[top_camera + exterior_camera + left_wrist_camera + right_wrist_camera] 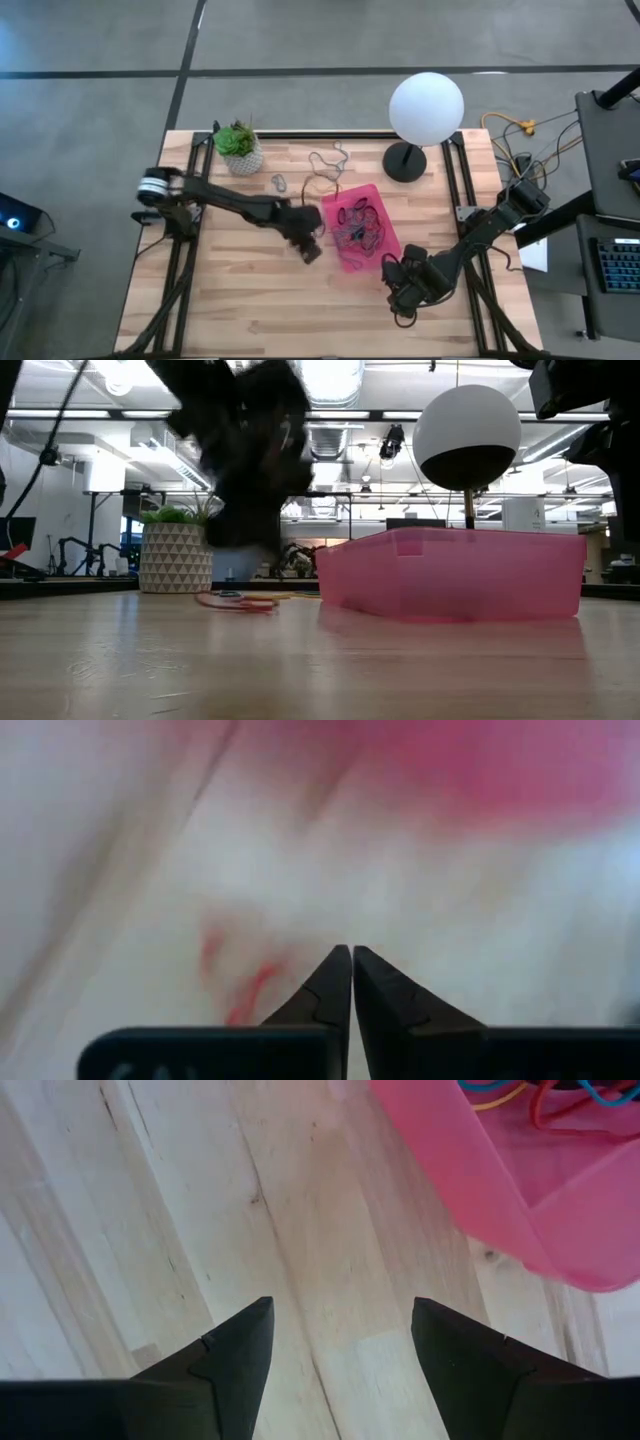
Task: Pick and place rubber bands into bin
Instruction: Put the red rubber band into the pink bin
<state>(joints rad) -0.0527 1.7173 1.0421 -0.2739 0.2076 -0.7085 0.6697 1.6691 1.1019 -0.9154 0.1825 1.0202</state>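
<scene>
One pink bin (388,236) sits on one wooden table (240,300), and the rubber bands inside it (358,222) form a tangled heap too small and overlapping to count. Outside the bin, about three loose rubber bands lie on the wood: a small one near the pot (279,182), a large thin loop (322,172) and another at the far edge (340,152), though the low view shows a few red and orange ones (236,601) whose number cannot be told. There are two arms with two grippers, the left gripper (310,246) and the right gripper (392,283), plus one potted plant (239,147) and one globe lamp (425,110).
</scene>
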